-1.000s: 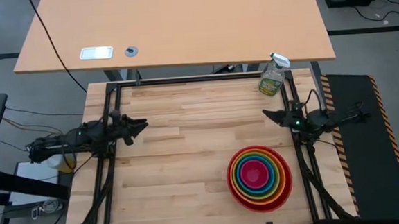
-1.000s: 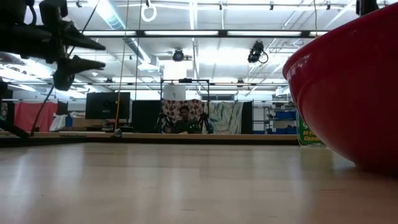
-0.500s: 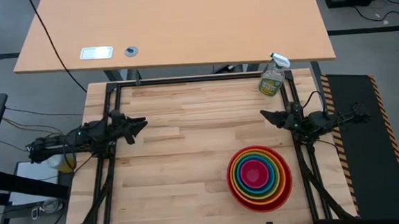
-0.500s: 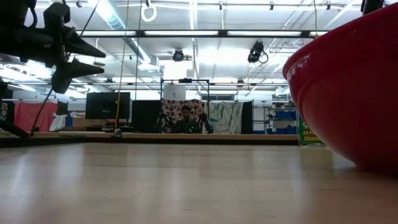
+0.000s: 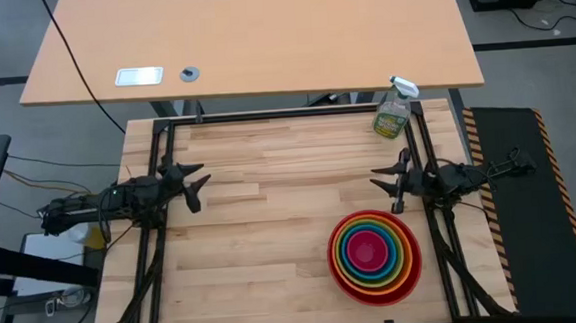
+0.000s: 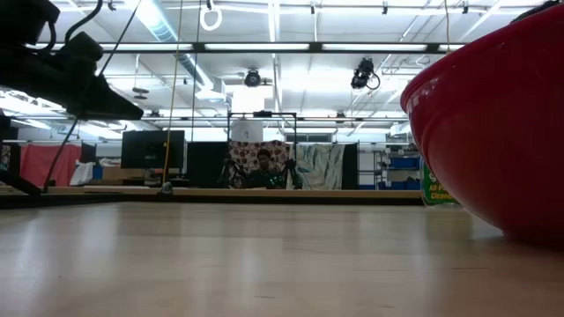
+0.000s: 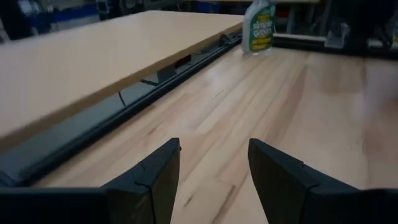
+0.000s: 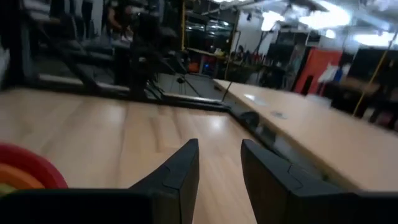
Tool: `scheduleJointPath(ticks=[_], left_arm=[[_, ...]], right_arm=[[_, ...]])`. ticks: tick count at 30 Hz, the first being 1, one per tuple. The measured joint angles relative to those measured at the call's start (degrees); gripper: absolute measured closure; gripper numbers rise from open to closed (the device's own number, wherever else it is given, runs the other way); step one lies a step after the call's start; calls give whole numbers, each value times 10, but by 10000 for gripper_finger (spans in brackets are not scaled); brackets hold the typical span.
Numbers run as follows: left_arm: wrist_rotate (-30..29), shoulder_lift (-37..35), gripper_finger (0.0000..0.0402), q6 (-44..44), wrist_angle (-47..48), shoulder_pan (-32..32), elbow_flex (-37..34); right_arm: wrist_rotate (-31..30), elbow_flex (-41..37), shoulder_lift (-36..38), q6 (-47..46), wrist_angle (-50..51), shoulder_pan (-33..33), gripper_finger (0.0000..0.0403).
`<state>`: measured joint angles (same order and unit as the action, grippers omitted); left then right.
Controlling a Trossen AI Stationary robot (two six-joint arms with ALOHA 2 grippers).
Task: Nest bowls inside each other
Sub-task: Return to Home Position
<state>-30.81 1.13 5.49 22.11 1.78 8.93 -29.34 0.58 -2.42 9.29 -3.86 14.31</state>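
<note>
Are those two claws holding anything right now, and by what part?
Nothing. The left claw and right claw are both open and empty.

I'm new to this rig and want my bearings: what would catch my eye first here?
A rainbow nest of bowls, the red bowl outermost and the pink bowl innermost, sits at the lower right of the high view. The left gripper and right gripper hang open and empty at the table's side edges. A spray bottle stands at the far right corner.
</note>
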Motion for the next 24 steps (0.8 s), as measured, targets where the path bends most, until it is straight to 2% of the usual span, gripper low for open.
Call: scheduleJointPath(ticks=[3,24], left_arm=[[0,0,209,-21,0,0,0],[0,0,209,-18,0,0,0]], right_arm=[[4,0,0,53,-3,0,275],[7,0,0,53,-3,0,275]])
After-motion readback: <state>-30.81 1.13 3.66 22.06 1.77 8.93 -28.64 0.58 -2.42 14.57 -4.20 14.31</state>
